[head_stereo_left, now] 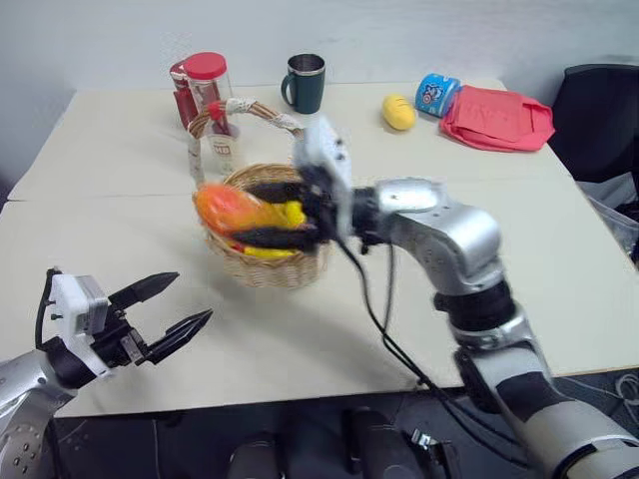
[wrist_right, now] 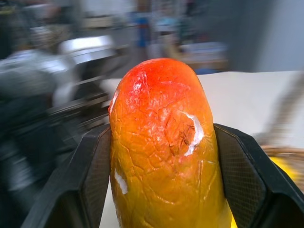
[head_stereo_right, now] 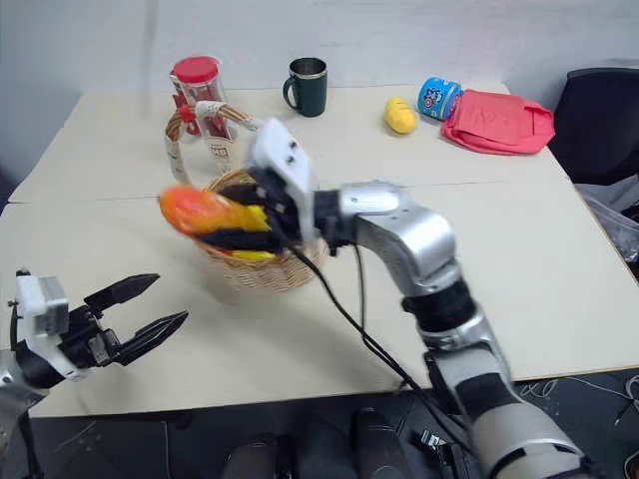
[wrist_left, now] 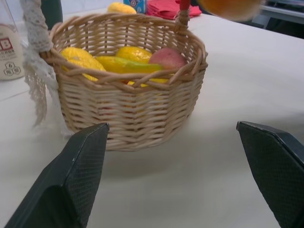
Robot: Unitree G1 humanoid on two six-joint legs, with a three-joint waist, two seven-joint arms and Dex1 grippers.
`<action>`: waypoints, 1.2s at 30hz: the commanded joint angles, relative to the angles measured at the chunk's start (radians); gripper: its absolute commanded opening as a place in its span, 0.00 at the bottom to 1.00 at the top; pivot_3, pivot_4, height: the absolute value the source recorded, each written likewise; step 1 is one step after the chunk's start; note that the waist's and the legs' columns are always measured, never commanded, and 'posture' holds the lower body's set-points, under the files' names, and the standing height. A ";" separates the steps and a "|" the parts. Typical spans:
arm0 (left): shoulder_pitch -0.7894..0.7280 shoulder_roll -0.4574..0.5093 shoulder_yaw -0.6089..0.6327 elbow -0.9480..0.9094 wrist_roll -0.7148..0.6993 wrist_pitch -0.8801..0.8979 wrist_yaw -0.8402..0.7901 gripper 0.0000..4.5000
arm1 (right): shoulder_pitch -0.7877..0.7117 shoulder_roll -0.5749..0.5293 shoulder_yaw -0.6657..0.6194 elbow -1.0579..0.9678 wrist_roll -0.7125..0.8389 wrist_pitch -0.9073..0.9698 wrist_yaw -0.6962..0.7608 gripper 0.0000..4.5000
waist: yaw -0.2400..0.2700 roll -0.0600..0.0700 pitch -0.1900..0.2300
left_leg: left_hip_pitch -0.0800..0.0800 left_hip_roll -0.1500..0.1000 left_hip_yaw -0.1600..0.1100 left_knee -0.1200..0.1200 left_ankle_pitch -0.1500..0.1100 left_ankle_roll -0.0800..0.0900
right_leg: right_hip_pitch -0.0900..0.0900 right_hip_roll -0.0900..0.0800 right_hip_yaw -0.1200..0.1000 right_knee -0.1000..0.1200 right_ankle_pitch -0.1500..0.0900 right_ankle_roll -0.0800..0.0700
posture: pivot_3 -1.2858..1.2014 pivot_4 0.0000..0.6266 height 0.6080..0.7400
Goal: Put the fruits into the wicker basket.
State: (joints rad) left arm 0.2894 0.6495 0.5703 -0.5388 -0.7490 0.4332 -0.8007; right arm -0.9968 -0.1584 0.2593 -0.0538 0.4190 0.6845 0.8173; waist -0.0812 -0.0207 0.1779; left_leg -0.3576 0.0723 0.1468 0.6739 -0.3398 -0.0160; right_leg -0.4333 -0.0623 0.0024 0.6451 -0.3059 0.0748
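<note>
My right gripper [head_stereo_left: 265, 213] is shut on an orange-red mango [head_stereo_left: 232, 208], holding it just above the wicker basket [head_stereo_left: 270, 267] near its left rim. In the right wrist view the mango [wrist_right: 164, 147] sits between both fingers. The basket [wrist_left: 133, 109] holds several yellow fruits [wrist_left: 123, 64] and a pinkish one [wrist_left: 167, 58]. Another yellow lemon-like fruit [head_stereo_left: 397, 112] lies on the table at the far right. My left gripper [head_stereo_left: 190, 296] stands open and empty near the table's front left, pointing toward the basket.
Behind the basket stand a red-lidded jar [head_stereo_left: 207, 85] and a dark mug [head_stereo_left: 305, 82]. A blue can [head_stereo_left: 436, 95] and a red cloth [head_stereo_left: 497, 118] lie at the far right. A black chair [head_stereo_left: 599, 120] stands past the table's right edge.
</note>
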 commanded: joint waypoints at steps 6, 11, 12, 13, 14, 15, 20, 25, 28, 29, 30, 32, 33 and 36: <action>-0.012 -0.006 -0.013 -0.053 -0.038 0.010 0.041 1.00 | -0.048 0.067 0.058 0.153 -0.166 -0.159 -0.090 0.99 | -0.005 0.000 0.000 | -0.001 0.000 0.000 0.000 0.000 0.000 | -0.001 0.001 -0.001 -0.001 0.000 0.000 | 0.52 0.24 1.00; -0.015 -0.024 -0.053 -0.077 -0.023 -0.008 0.049 1.00 | 0.103 -0.010 -0.020 -0.087 -0.050 -0.153 0.004 0.99 | -0.002 -0.001 0.000 | -0.003 0.002 -0.001 -0.002 0.000 0.000 | -0.002 0.001 0.000 -0.001 0.000 0.000 | 0.52 0.24 1.00; -0.021 -0.025 -0.059 -0.076 -0.019 -0.011 0.051 1.00 | 0.144 -0.045 -0.037 -0.148 0.005 -0.143 0.065 0.99 | 0.000 -0.001 0.000 | -0.003 0.001 -0.002 -0.003 0.000 -0.001 | -0.002 0.001 0.000 0.000 0.000 0.000 | 0.52 0.24 1.00; -0.030 -0.025 -0.063 -0.073 -0.015 -0.016 0.051 1.00 | 0.185 -0.085 -0.062 -0.208 0.079 -0.106 0.121 0.99 | 0.004 -0.001 -0.001 | -0.004 0.001 -0.002 -0.003 0.000 0.000 | -0.002 0.001 0.000 -0.001 0.000 0.000 | 0.52 0.24 1.00; -0.035 -0.026 -0.066 -0.073 -0.014 -0.019 0.052 1.00 | 0.222 -0.119 -0.088 -0.257 0.146 -0.076 0.166 0.99 | 0.008 -0.001 -0.001 | -0.005 0.001 -0.003 -0.003 0.000 0.000 | -0.002 0.001 -0.001 -0.001 0.000 0.000 | 0.52 0.24 1.00; -0.042 -0.023 -0.067 -0.073 -0.015 -0.021 0.053 1.00 | 0.263 -0.171 -0.125 -0.296 0.220 -0.035 0.214 0.99 | 0.009 -0.001 -0.001 | -0.006 0.001 -0.003 -0.003 -0.001 0.001 | -0.002 0.001 -0.001 -0.002 0.000 0.001 | 0.52 0.24 1.00; -0.062 0.004 -0.052 -0.060 -0.035 -0.010 0.039 1.00 | 0.307 -0.349 -0.222 -0.186 0.231 -0.062 0.296 0.99 | 0.004 -0.001 0.000 | -0.007 0.000 -0.001 0.003 -0.003 0.004 | -0.003 0.001 -0.001 -0.006 0.002 0.004 | 0.52 0.24 1.00; -0.080 0.034 -0.037 -0.047 -0.072 0.016 0.021 1.00 | 0.189 -0.373 -0.227 0.131 0.124 -0.246 0.387 0.99 | -0.005 0.000 0.001 | 0.002 -0.004 0.002 0.003 -0.002 0.004 | 0.003 0.003 0.000 -0.003 0.003 0.005 | 0.52 0.24 1.00; -0.096 0.046 -0.037 -0.051 -0.089 0.026 0.027 1.00 | 0.058 -0.296 -0.187 0.397 0.031 -0.419 0.416 0.99 | -0.005 0.001 0.001 | 0.003 -0.004 0.002 0.001 -0.002 0.003 | 0.003 0.003 0.001 -0.003 0.002 0.003 | 0.52 0.24 1.00; -0.103 0.043 -0.041 -0.053 -0.078 0.019 0.036 1.00 | 0.020 -0.253 -0.187 0.469 0.024 -0.431 0.404 0.99 | -0.007 0.001 0.001 | 0.003 -0.003 0.003 0.001 -0.002 0.003 | 0.003 0.003 0.002 -0.003 0.002 0.003 | 0.52 0.24 1.00; -0.110 0.039 -0.044 -0.052 -0.072 0.014 0.044 1.00 | -0.009 -0.215 -0.190 0.527 0.015 -0.447 0.385 0.99 | -0.009 0.001 0.001 | 0.003 -0.003 0.003 0.000 -0.002 0.002 | 0.002 0.003 0.002 -0.003 0.002 0.003 | 0.52 0.24 1.00; -0.116 0.036 -0.046 -0.059 -0.070 0.014 0.058 1.00 | -0.052 -0.140 -0.162 0.618 -0.019 -0.507 0.411 0.95 | -0.011 0.001 0.001 | 0.002 -0.001 0.004 0.000 -0.001 0.001 | 0.002 0.004 0.003 -0.003 0.002 0.003 | 0.52 0.24 1.00; -0.117 0.036 -0.046 -0.062 -0.071 0.016 0.062 1.00 | -0.067 -0.111 -0.153 0.652 -0.035 -0.537 0.425 0.90 | -0.012 0.001 0.001 | 0.002 0.001 0.003 0.000 -0.001 0.001 | 0.001 0.004 0.003 -0.003 0.002 0.003 | 0.52 0.24 1.00; -0.110 0.036 -0.049 -0.069 -0.066 0.016 0.066 1.00 | -0.106 -0.070 -0.150 0.717 -0.049 -0.533 0.462 0.70 | -0.010 0.001 0.001 | 0.001 0.004 0.003 -0.001 -0.001 0.000 | 0.001 0.004 0.003 -0.001 0.002 0.003 | 0.52 0.24 1.00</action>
State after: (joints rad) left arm 0.1714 0.6832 0.5091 -0.5775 -0.8172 0.4616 -0.7395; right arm -1.0600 -0.2248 0.1226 0.6472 0.3731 0.1731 1.2580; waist -0.0916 -0.0195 0.1792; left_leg -0.3575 0.0759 0.1497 0.6732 -0.3406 -0.0157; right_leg -0.4324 -0.0586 0.0054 0.6438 -0.3041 0.0778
